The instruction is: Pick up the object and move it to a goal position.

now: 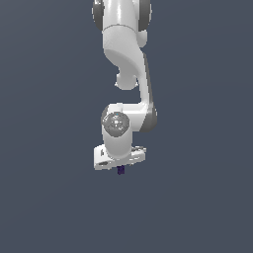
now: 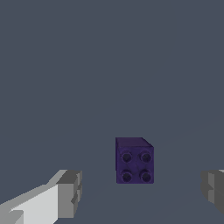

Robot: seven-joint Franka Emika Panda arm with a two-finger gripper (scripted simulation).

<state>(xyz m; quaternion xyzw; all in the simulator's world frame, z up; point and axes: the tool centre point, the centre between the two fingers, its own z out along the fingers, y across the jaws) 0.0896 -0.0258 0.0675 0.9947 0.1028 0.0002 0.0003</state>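
The object is a tiny dark purple block (image 2: pixel 134 161) with four round holes on the face turned to the wrist camera. It lies on the flat grey surface. In the wrist view it sits between my two fingertips (image 2: pixel 69 193), closer to neither by much, touching none. My gripper (image 2: pixel 142 192) is open, jaws wide apart. In the exterior view the white arm hangs straight down over the block (image 1: pixel 120 170), which peeks out just below the white hand (image 1: pixel 119 157); the fingers are hidden there.
A uniform grey floor (image 1: pixel 49 197) fills both views. No other objects, containers or edges show.
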